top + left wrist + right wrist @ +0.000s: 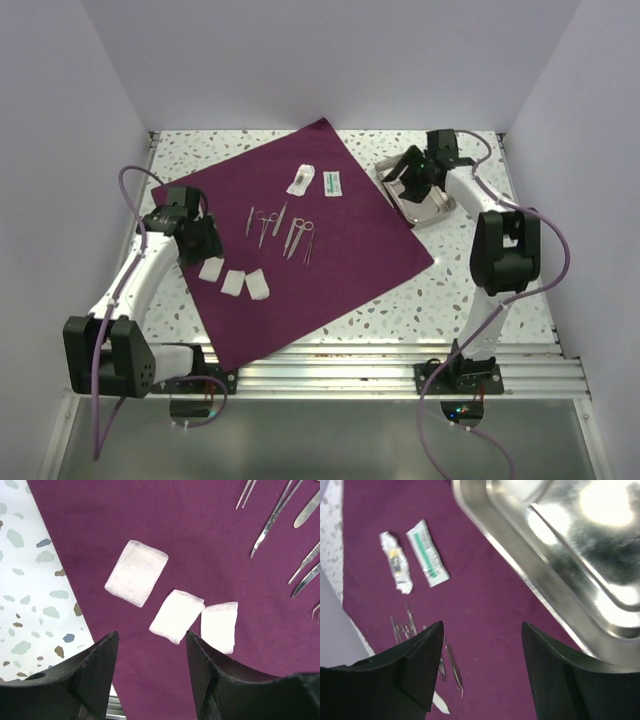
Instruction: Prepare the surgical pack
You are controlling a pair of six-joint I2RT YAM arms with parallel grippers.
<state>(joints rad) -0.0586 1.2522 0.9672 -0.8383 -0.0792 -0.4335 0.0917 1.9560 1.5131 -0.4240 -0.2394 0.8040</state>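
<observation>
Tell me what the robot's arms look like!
Two skinny arms, the left arm and right arm, made of white tubes with chunky black joints. A purple cable loops along each one. Each ends in two black wedge-shaped fingers.

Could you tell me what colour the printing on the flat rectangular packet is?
Green on the white flat rectangular packet; best in right wrist view.

right wrist view: shiny rectangular steel tray [545, 570], blurred, cut off at top and right. left wrist view: slender steel surgical instruments [272, 520] run off the top and right edges. both wrist views crop the deep purple-maroon fabric drape [200, 555]. white-and-green flat packet [427, 554]: print illegible.
</observation>
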